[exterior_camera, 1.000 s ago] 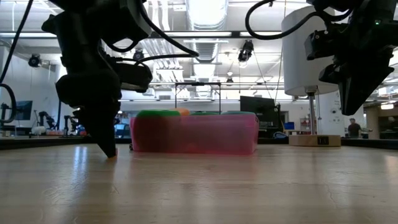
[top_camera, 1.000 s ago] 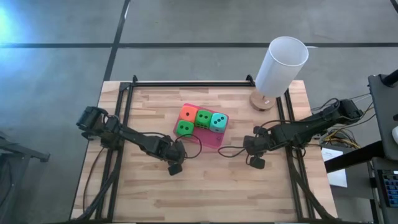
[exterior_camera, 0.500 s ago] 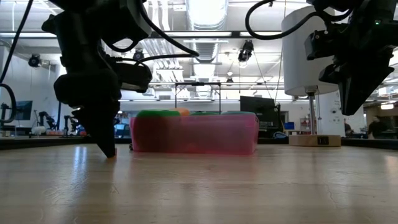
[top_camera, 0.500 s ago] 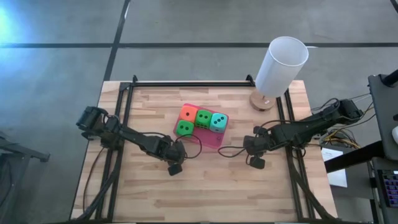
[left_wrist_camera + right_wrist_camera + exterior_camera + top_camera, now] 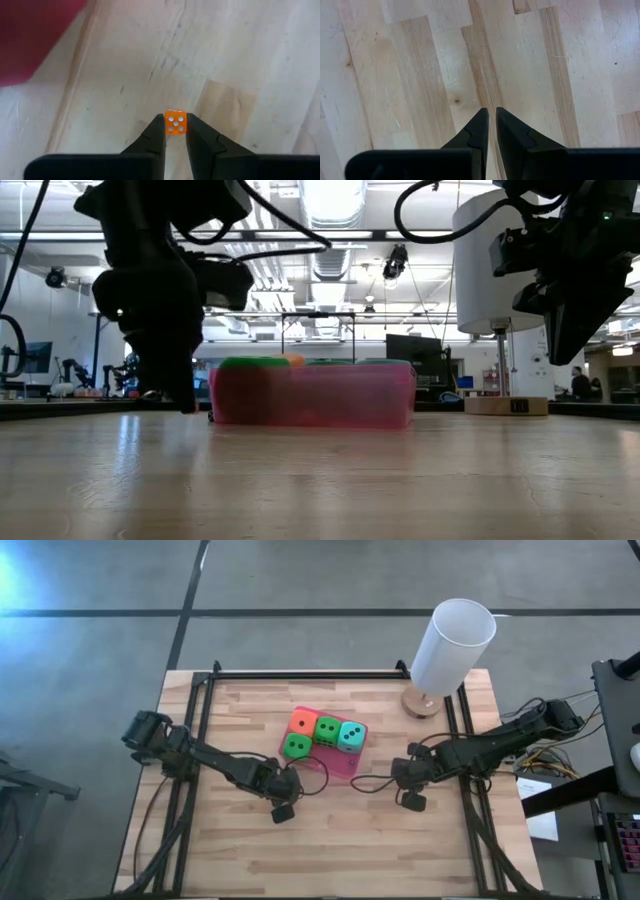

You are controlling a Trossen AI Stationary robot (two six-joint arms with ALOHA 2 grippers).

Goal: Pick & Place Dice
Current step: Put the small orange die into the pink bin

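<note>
As it lifted off the wooden tabletop [image 5: 240, 55], the left tool [image 5: 175, 131] clenched a tiny orange white-pipped die [image 5: 175, 122]; pick completed.

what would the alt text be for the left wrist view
The left gripper pinches a tiny orange die with white pips between its two dark fingers, above a pale wooden table. A blurred pink-red edge fills one corner of the picture.
</note>
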